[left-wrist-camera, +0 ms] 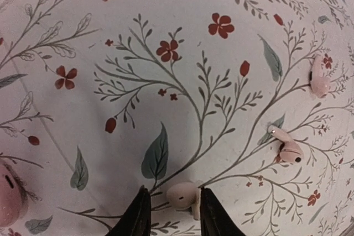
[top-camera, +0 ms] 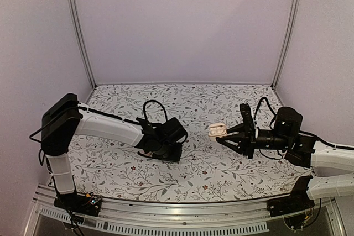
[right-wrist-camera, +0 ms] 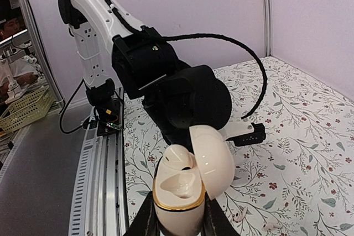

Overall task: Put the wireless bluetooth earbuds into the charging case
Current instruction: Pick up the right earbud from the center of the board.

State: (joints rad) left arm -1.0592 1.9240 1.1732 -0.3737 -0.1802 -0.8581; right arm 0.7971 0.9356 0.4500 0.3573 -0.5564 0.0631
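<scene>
Above the floral surface [top-camera: 232, 175], the right pincer [right-wrist-camera: 178, 218] is clamped on the charging case [right-wrist-camera: 180, 192] and holds it raised, lid open. The left pincer [left-wrist-camera: 174, 216] stands apart, straddling one earbud [left-wrist-camera: 182, 195] that lies on the surface. A second earbud [left-wrist-camera: 287, 148] and a third earbud [left-wrist-camera: 319, 78] lie nearby.

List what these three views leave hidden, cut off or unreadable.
1. Top view: earbuds, hidden under the left hand.
2. Left wrist view: pink thing, cut off by the left edge; cannot be identified.
3. Right wrist view: case, its base cut off by the bottom edge between the right hand's fingers; its lid hides part of the inside.
</scene>
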